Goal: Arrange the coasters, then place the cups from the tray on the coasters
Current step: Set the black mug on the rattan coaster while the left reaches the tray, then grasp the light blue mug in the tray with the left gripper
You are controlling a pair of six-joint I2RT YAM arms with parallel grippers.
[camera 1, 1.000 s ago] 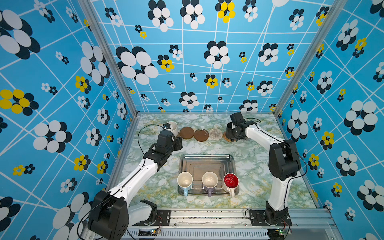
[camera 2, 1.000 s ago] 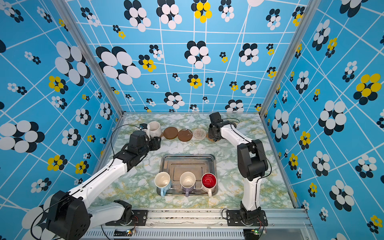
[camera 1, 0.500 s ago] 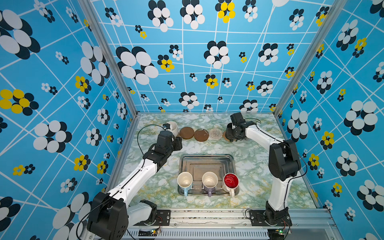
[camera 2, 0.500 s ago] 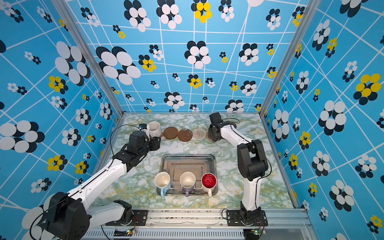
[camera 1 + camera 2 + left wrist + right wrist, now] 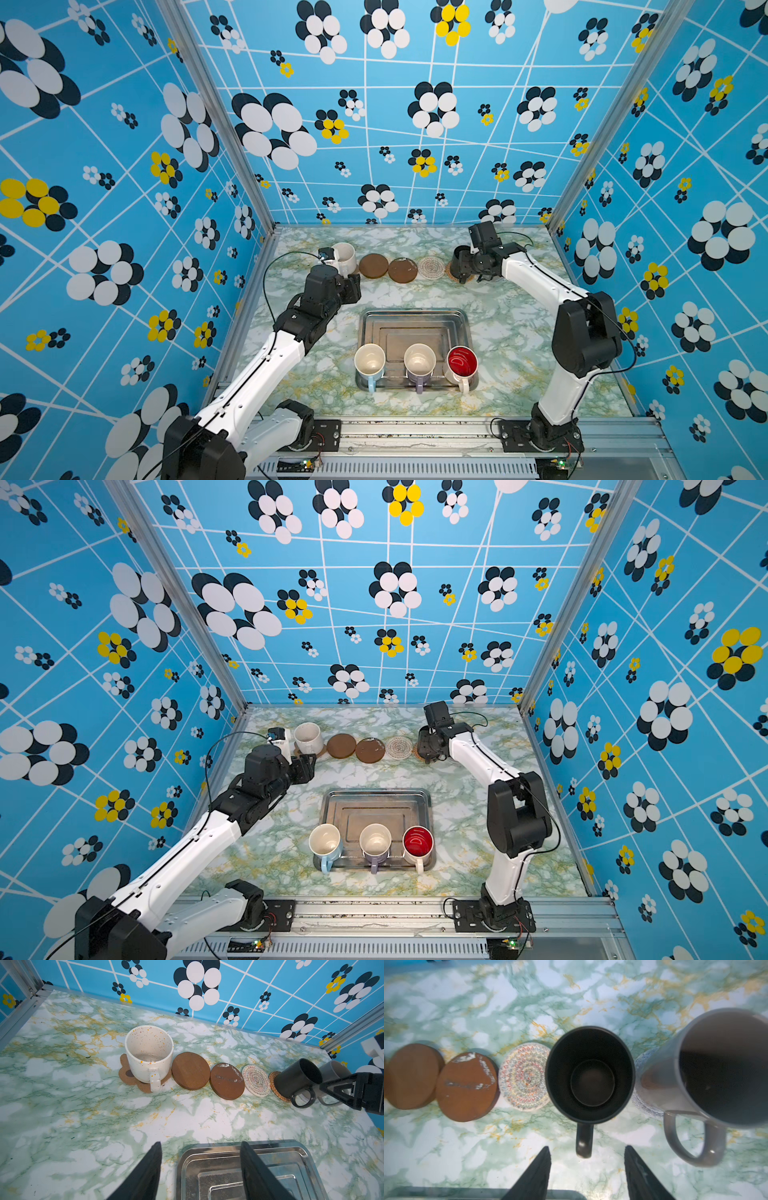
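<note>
Near edge: tray (image 5: 415, 332) holds light blue mug (image 5: 369, 362), lilac mug (image 5: 419, 360) and red-lined mug (image 5: 461, 362), all unmoved. Your left gripper (image 5: 200, 1142) is beyond the tray, fingers parted, empty. Farther: your right gripper (image 5: 587, 1147), closed a second ago, is now parted, with the handle tip between the fingers, untouched. Black mug (image 5: 591, 1076) stands upright on rattan coaster (image 5: 274, 1082). Grey mug (image 5: 716, 1068) is on pale grey coaster (image 5: 641, 1103). Crochet coaster (image 5: 523, 1080) and brown discs (image 5: 190, 1070) are bare. Speckled mug (image 5: 148, 1053) is on paw coaster (image 5: 124, 1072). Open marble strip runs between tray and row. Blue flowered walls behind.
</note>
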